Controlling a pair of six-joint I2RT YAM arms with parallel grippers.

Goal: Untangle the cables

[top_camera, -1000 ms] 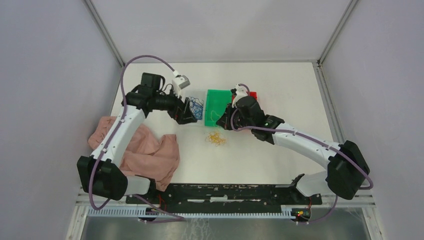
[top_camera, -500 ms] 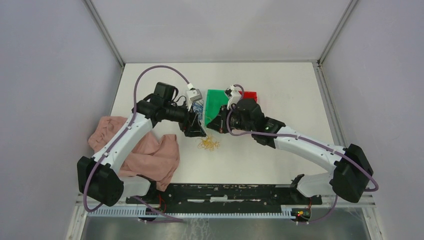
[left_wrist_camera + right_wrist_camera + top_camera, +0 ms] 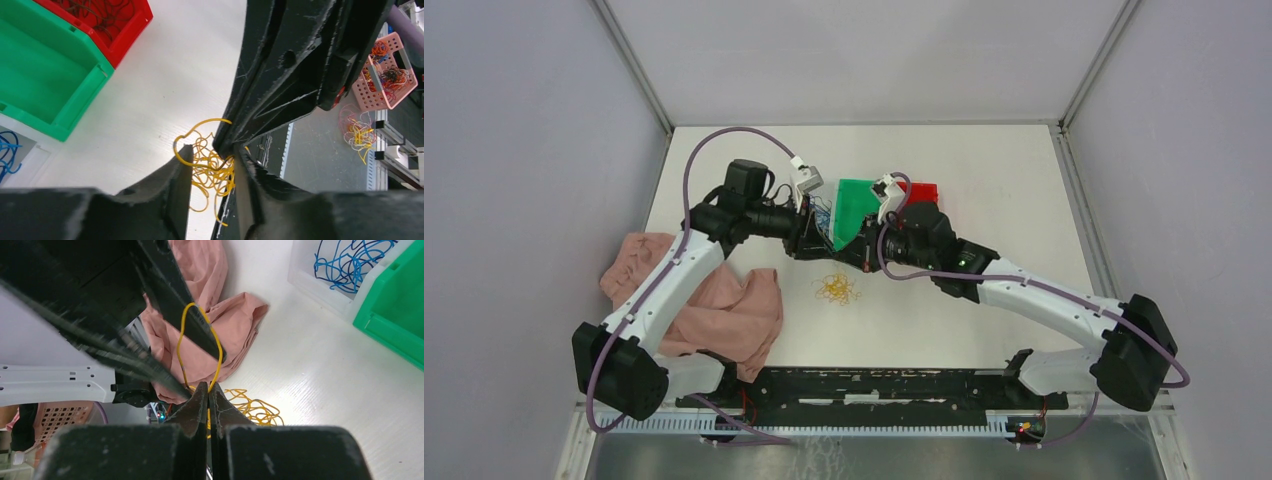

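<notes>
Meeting over a white table (image 3: 994,190) between grey walls (image 3: 524,150), right fingers (image 3: 195,412) pinch a yellow cable (image 3: 178,347); left fingers (image 3: 170,185) gape narrowly.

The white table (image 3: 984,180) carries a crumpled pink cloth (image 3: 724,310) at lower left, yellow cables (image 3: 836,290) tangled at centre, and just above centre a clear bin (image 3: 305,275), green bin (image 3: 854,200) and red bin (image 3: 922,190).
</notes>
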